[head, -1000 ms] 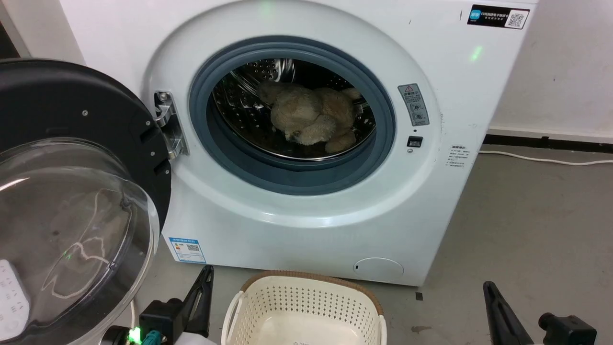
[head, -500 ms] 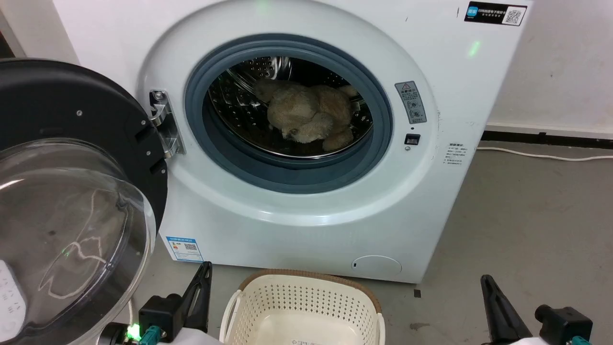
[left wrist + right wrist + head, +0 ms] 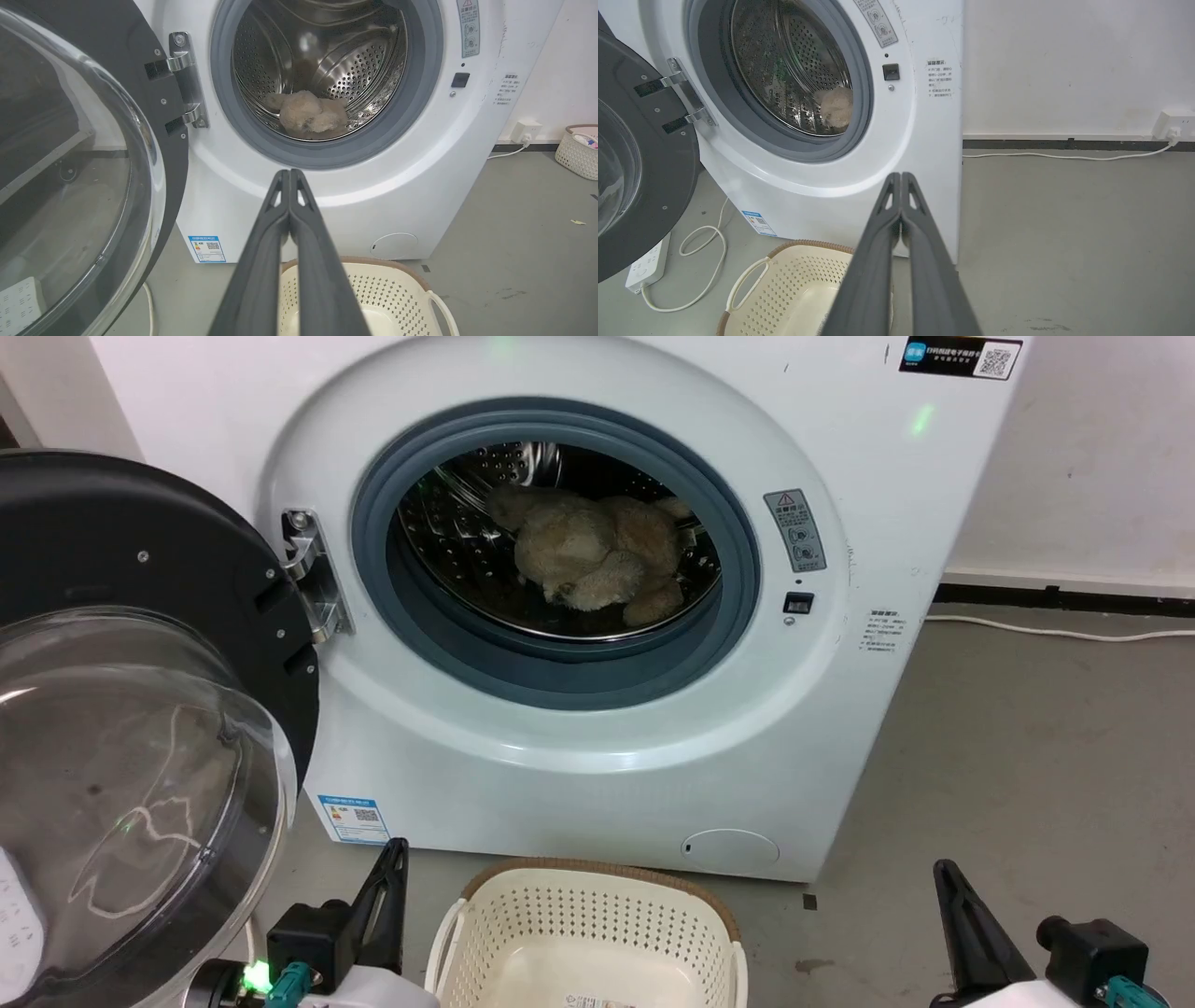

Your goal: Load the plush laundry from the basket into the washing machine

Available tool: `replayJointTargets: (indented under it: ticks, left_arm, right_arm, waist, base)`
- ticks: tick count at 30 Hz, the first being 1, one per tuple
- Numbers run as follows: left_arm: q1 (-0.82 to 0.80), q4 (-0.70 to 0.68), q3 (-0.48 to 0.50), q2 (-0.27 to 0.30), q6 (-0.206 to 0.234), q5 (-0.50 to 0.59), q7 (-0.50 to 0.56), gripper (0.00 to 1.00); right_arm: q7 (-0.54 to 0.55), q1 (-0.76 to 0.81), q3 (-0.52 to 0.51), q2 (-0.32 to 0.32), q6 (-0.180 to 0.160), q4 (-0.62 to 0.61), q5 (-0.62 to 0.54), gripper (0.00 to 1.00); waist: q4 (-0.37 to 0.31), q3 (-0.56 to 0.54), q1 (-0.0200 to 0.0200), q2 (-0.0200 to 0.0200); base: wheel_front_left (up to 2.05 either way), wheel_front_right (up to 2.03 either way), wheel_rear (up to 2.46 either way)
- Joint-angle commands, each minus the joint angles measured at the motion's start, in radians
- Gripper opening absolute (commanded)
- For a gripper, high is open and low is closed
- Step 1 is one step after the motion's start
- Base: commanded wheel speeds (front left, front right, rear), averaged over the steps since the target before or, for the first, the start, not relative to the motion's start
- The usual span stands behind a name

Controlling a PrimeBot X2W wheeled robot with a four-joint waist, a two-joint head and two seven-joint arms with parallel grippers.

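Now the plush laundry (image 3: 593,555) lies inside the washing machine (image 3: 579,784), low in its shiny drum (image 3: 457,546). The machine's door (image 3: 149,560) hangs wide open. The basket (image 3: 579,910) sits on the floor (image 3: 1027,756) just in front of the washing machine. The left pincer (image 3: 289,173) and the right pincer (image 3: 901,176) are both closed tight and hold nothing, near the front of the washing machine.

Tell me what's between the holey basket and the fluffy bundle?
Head view: the white washing machine's lower front and grey rubber door seal lie between the cream perforated basket and the fluffy beige plush laundry.
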Motion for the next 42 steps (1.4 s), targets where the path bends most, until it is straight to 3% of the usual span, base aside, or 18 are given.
replayJointTargets:
  ticks: [1, 42]
  left_arm:
    - [-0.01, -0.009, 0.007, -0.004, -0.005, 0.013, 0.006, 0.0]
    - [-0.018, -0.067, 0.091, -0.058, -0.02, 0.091, 0.09, 0.0]
  right_arm:
    - [0.005, -0.017, 0.001, 0.0, 0.0, -0.009, -0.012, 0.0]
    - [0.089, -0.055, 0.005, -0.001, 0.001, -0.073, -0.111, 0.0]
  waist:
    - [-0.001, 0.001, -0.0001, 0.0]
    - [-0.024, 0.023, -0.0001, 0.0]
  base:
    - [0.0, 0.0, 0.0]
    - [0.0, 0.0, 0.0]
